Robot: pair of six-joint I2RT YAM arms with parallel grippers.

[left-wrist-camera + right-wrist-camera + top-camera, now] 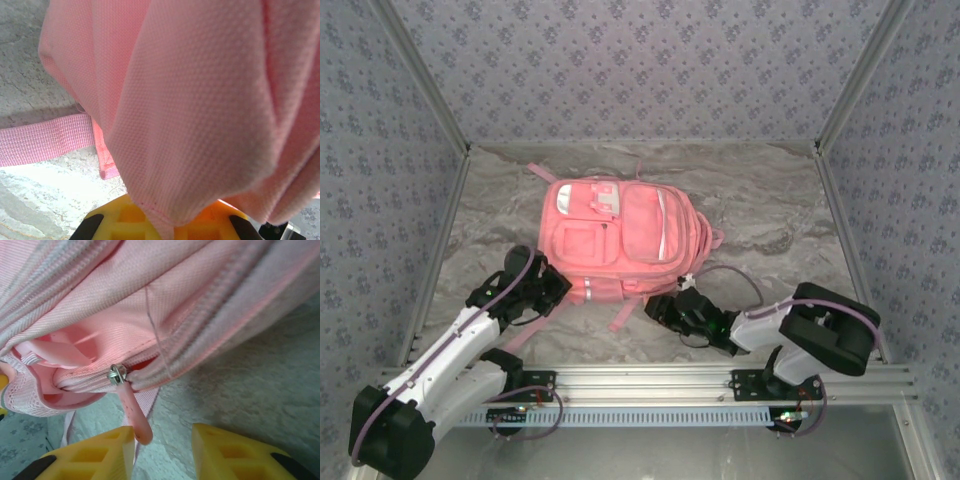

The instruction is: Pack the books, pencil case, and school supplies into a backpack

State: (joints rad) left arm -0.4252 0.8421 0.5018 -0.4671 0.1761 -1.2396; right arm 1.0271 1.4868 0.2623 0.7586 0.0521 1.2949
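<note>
1. My left claw [161, 226] pinches the pink backpack [620, 235] fabric at its near-left corner.
2. My right claw [162, 452] gapes partway, the backpack's zipper pull [133, 412] just beside one finger.
3. Closing off-centre could flick the pull away.

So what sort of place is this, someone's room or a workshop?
Most likely a robot test booth, not a home. Patterned wall panels box in a marble-look table, a left arm and a right arm are bolted to a metal rail at its near edge, and a pink backpack lies there.
</note>
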